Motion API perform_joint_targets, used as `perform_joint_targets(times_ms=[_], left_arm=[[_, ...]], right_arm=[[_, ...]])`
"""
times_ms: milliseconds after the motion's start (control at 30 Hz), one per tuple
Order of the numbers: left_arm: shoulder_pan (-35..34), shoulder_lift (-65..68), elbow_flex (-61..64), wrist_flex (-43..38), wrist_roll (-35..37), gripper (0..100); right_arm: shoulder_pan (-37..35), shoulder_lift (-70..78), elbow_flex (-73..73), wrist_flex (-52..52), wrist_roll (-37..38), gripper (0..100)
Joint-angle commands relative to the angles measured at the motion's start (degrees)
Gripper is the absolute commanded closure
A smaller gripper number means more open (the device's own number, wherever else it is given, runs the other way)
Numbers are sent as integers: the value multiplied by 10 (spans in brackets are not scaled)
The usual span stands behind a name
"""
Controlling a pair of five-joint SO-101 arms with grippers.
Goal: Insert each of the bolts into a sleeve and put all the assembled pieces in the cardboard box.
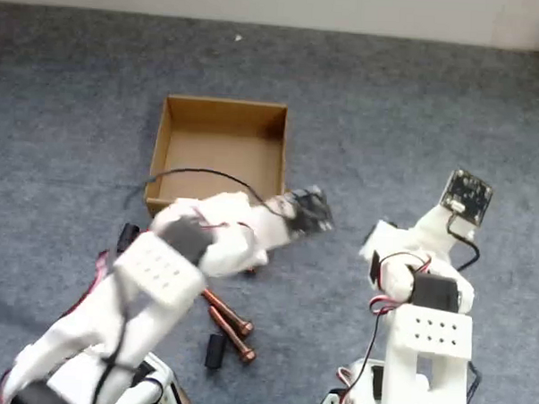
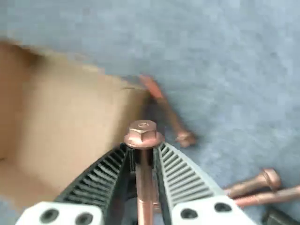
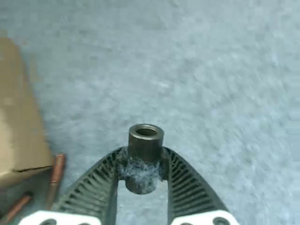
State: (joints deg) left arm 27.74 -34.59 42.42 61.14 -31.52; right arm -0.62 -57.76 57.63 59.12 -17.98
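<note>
Two arms worked over a grey, carpet-like surface (image 1: 417, 101). At left of centre, toward the far side, sat the cardboard box (image 1: 223, 146), top open. The left arm (image 1: 159, 269) stretched from the near-left corner toward the box's near right corner. The left pincer (image 2: 143, 149) was closed narrow on a copper held bolt (image 2: 143, 134), with the shank between the fingers, the hex head past the tips and the box wall just beside it. One stray bolt (image 2: 166, 112) lay on the surface close to that box corner. Nearer, just right of the left arm, a second bolt (image 1: 226, 310) and a third bolt (image 1: 232, 335) lay side by side, roughly parallel. A black loose sleeve (image 1: 215, 350) lay just beside them on the near side. The right arm (image 1: 425, 325) stood at near right, well apart from the box. The right pincer (image 3: 145, 154) gripped a dark held sleeve (image 3: 146, 136), its open bore showing past the fingertips, above bare surface.
</note>
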Motion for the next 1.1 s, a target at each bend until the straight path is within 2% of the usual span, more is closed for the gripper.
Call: perform_joint_targets(times_ms=[0,200,367,567,833,1067], left_arm=[[-54,-148,-9,5,71,995],[-113,-293,-8,2,212,995],[-138,-374,-5,-23,302,995],[-157,-412,-5,-85,398,995],[-155,-413,-4,-153,484,995],[-133,-415,17,-163,517,994]], right_arm=[[-74,-63,-59,6,-1,994],[-200,-119,-47,-83,6,994],[-273,-122,14,-162,125,994],[-362,-122,71,-242,171,994],[-439,-122,153,-400,232,994],[-451,-122,214,-532,242,994]])
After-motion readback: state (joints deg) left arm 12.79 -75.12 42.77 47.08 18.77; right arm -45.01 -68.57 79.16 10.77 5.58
